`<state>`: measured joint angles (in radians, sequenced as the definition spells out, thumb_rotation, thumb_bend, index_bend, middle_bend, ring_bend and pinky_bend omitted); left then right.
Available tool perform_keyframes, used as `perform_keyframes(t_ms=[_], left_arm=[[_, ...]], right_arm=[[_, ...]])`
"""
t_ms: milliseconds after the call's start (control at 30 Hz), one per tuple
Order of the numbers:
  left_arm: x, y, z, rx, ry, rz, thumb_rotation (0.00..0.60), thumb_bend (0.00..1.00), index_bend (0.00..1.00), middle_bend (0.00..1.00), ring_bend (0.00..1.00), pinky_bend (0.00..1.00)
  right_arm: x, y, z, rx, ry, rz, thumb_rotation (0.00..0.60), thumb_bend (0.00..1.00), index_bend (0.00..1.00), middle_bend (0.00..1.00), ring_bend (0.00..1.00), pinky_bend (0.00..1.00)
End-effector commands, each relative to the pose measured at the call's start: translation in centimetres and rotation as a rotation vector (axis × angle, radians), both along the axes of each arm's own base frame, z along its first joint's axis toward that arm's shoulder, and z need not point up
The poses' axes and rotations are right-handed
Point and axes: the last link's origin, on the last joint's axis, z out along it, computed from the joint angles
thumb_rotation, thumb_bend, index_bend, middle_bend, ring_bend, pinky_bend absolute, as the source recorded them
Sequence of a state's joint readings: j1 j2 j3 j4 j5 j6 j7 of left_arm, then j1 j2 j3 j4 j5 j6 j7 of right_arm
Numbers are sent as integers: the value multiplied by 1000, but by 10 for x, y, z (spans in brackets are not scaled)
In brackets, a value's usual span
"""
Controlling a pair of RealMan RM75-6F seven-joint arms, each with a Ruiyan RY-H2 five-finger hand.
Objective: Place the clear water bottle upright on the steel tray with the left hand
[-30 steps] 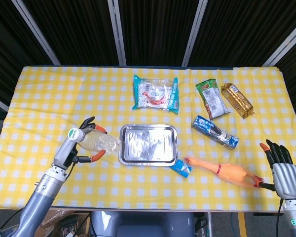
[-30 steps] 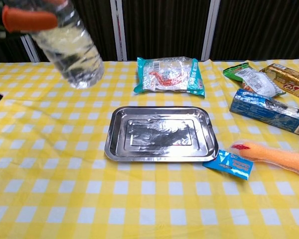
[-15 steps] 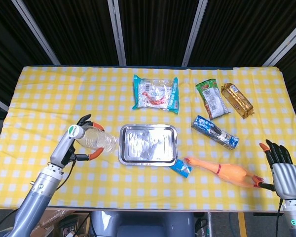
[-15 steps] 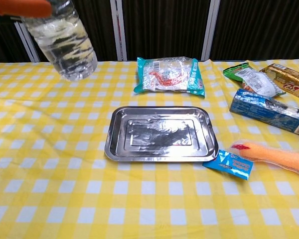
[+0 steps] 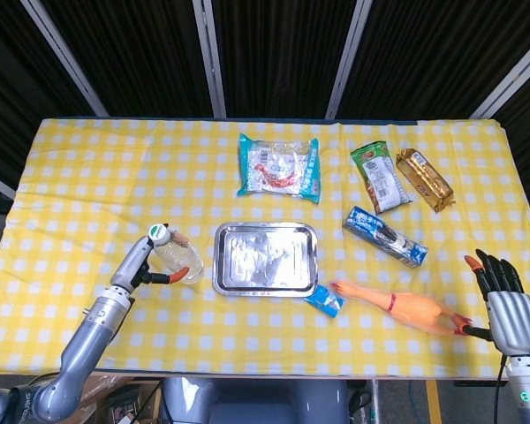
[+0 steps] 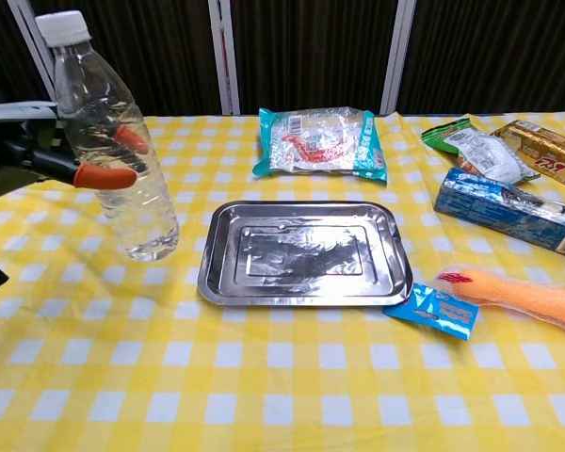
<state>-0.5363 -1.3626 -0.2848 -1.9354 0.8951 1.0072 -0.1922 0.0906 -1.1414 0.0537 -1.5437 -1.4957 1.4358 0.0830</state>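
Note:
My left hand (image 5: 140,267) (image 6: 38,151) grips the clear water bottle (image 6: 113,160) (image 5: 175,256) around its middle, orange fingertips wrapped on it. The bottle has a white cap and stands nearly upright, tilted slightly, held just above the yellow checked cloth to the left of the steel tray (image 5: 265,258) (image 6: 304,251). The tray holds nothing. My right hand (image 5: 505,305) hangs at the table's front right corner with fingers spread and nothing in it; the chest view does not show it.
A teal snack bag (image 5: 280,165) lies behind the tray. A blue sachet (image 6: 433,310) touches the tray's front right corner, beside an orange rubber chicken (image 5: 397,306). A blue box (image 5: 384,236), green packet (image 5: 379,177) and gold bar (image 5: 425,178) lie at the right.
The left hand has swung the bottle from lying tilted with its base toward the tray to nearly upright, and lowered it close to the cloth beside the tray. The right hand has stayed still.

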Motion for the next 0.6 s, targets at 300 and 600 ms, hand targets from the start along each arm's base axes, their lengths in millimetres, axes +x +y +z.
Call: perform_keyframes(t_ms=[300, 600], left_arm=[[84, 6, -42, -49, -39, -128, 600, 419, 517, 484, 16, 99], [135, -2, -83, -92, -47, -130, 600, 420, 518, 483, 16, 106]], right_arm=[[3, -2, -3, 10, 5, 8, 600, 50, 111, 0, 29, 0], [1, -1, 0, 4, 0, 9, 600, 49, 111, 0, 30, 0]])
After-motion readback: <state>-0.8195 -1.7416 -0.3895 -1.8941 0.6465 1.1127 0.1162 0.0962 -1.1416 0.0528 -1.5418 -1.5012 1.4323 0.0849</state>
